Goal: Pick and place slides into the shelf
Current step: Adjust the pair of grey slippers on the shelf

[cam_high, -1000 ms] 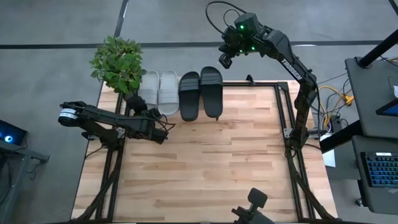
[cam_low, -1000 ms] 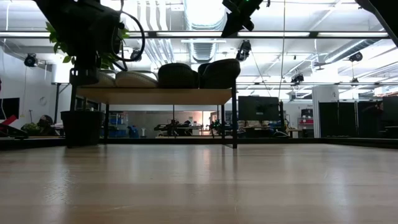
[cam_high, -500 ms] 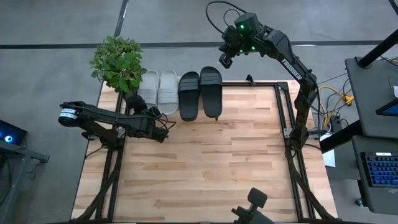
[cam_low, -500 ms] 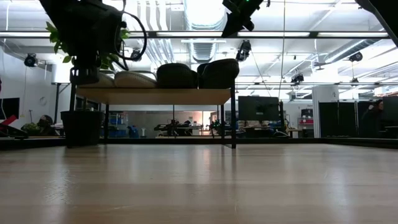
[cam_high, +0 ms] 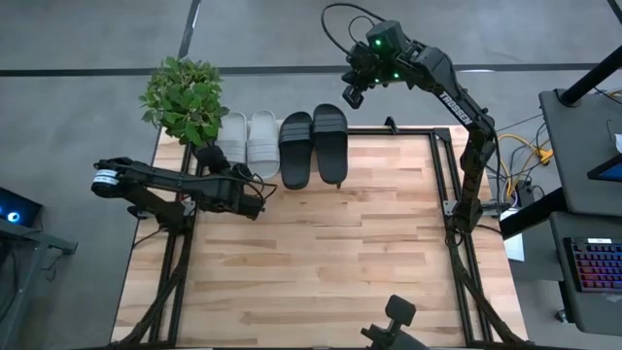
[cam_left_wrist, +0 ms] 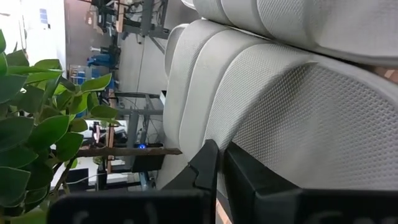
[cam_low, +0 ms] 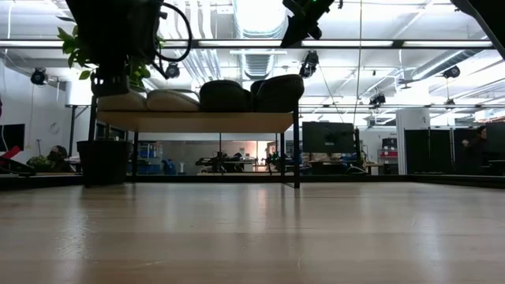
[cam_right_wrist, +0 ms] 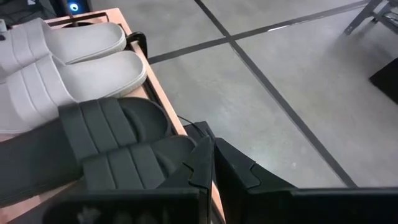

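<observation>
Grey and black slides [cam_high: 282, 144] lined up four abreast on the shelf [cam_low: 197, 121] at the table's far edge. Left gripper [cam_high: 256, 194] pressed together, empty, just in front of the grey pair's toes. Right gripper [cam_high: 352, 95] likewise closed, raised beyond the black pair's toes.

A robotics lab in an open industrial hall: exposed ceiling ducts [cam_low: 256, 47], a grey concrete floor [cam_high: 272, 34], monitors [cam_low: 329, 137] on far desks, a keyboard [cam_high: 593, 264] beside the worktop [cam_high: 321, 253].
</observation>
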`<state>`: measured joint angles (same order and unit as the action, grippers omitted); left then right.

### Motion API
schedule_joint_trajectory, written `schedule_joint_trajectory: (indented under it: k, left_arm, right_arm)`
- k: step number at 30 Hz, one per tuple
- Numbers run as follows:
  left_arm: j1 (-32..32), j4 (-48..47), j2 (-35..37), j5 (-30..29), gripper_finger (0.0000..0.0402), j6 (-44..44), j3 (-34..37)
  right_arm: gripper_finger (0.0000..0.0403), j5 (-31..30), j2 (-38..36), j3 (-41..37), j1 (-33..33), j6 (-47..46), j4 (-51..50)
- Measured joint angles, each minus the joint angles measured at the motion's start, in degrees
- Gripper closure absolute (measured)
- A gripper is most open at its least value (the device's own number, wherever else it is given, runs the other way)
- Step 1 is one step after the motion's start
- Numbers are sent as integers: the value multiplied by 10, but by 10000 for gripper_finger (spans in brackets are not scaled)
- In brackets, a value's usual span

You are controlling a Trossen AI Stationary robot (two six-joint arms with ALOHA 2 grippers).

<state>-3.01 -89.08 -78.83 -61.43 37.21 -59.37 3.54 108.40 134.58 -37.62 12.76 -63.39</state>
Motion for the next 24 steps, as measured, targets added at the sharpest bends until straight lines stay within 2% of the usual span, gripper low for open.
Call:
schedule_joint_trajectory:
  k: [15,24]
  left_arm:
    - [-1,-9,0,17,401,30,-3]
    - [0,-9,0,51,402,30,-10]
  right_arm:
    - [394,1,0,0,0,8,-12]
    - [394,10,0,0,0,8,-12]
